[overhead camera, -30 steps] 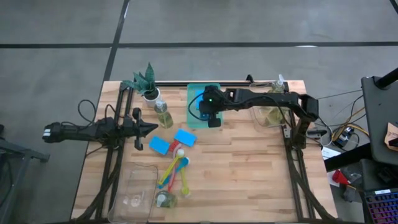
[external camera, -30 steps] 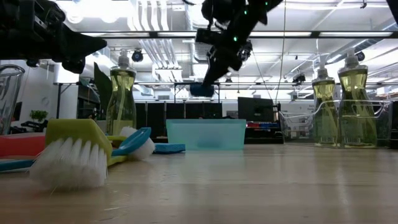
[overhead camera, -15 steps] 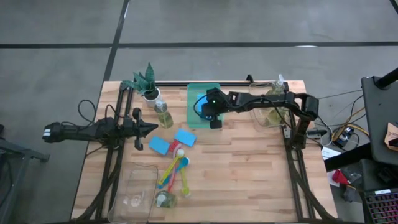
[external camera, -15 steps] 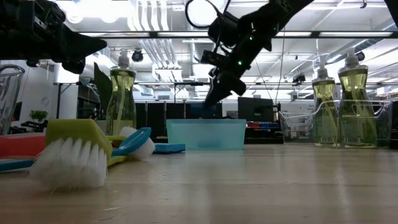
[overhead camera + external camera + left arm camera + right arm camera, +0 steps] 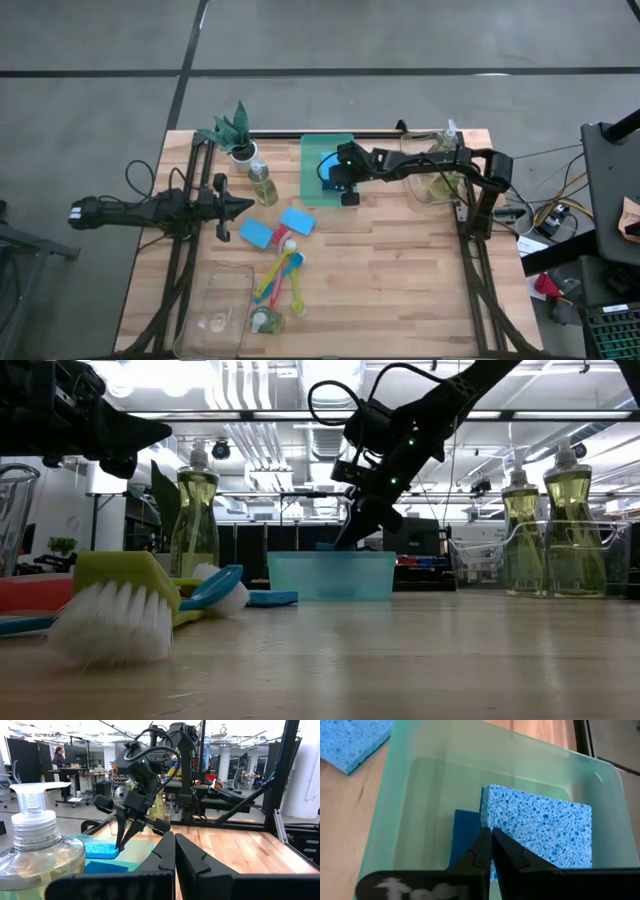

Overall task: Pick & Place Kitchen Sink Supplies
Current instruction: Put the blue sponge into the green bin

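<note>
- Right gripper (image 5: pixel 487 851) pinched tight on the edge of a blue sponge (image 5: pixel 540 832), holding it down inside the green tray (image 5: pixel 395 785); sponge tilted, one end resting on a darker blue patch on the tray floor.
- In the high view, right gripper (image 5: pixel 335 180) over the green tray (image 5: pixel 312 160) at the far middle of the wooden table (image 5: pixel 400 270), dark arm stretching back to the right side.
- In the low view, same gripper (image 5: pixel 345 538) dipping just behind the tray's near wall (image 5: pixel 330 575).
- Left gripper (image 5: pixel 243 206) closed and empty, hovering above the table's left part, near a soap bottle (image 5: pixel 263 184) and the potted plant (image 5: pixel 233 132).
- Two more blue sponges (image 5: pixel 257 234) (image 5: pixel 297 221) flat on the table, just beside each other, in front of the green tray.
- Brushes (image 5: pixel 280 275) with red, yellow, blue and green handles bunched together nearer the front edge.
- Clear tray (image 5: pixel 215 310) at the front left; another soap bottle (image 5: pixel 265 322) standing just beside it.
- Further soap bottles (image 5: pixel 440 150) in a clear bin at the far right.
</note>
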{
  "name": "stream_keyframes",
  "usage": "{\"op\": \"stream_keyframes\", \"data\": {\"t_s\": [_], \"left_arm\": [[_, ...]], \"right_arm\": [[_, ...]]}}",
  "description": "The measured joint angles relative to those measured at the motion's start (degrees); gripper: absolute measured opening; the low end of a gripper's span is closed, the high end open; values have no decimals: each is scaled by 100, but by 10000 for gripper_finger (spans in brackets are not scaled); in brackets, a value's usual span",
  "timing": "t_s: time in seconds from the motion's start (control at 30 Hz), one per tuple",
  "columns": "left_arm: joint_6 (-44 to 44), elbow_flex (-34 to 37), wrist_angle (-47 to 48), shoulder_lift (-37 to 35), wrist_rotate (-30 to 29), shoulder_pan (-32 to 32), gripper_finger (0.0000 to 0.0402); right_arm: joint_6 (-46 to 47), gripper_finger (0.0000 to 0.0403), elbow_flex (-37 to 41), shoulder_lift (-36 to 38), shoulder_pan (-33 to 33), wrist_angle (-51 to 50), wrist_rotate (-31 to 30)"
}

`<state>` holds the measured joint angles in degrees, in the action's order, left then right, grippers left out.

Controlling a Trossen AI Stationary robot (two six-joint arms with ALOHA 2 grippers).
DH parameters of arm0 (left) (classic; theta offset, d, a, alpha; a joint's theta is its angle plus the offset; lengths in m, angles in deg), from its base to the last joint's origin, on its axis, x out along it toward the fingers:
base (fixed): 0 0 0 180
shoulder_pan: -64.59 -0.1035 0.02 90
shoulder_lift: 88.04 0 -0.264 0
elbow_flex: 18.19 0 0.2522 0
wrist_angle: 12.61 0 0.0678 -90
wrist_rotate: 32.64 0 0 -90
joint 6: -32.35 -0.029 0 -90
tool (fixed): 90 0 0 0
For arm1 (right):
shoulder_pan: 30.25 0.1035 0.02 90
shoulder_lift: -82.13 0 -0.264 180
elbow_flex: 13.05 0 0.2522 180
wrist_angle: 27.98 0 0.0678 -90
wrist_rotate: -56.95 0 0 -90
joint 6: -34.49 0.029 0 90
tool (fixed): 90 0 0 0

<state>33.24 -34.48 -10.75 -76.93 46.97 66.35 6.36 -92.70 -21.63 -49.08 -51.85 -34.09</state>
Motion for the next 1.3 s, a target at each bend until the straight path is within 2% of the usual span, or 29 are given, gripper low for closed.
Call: {"op": "stream_keyframes", "data": {"t_s": [0.2, 0.37, 0.83, 1.3], "left_arm": [[0, -2, 0, 2, 2, 0, 3], [1, -2, -1, 2, 1, -1, 3], [2, -2, 0, 2, 0, -2, 3], [2, 0, 11, 2, 2, 0, 3]], "right_arm": [[97, 8, 61, -68, -42, 73, 2], [72, 8, -32, -423, -31, 43, 0], [84, 8, -847, -1123, -31, -496, -9], [291, 13, -1165, -1168, -31, -918, -114]]}}
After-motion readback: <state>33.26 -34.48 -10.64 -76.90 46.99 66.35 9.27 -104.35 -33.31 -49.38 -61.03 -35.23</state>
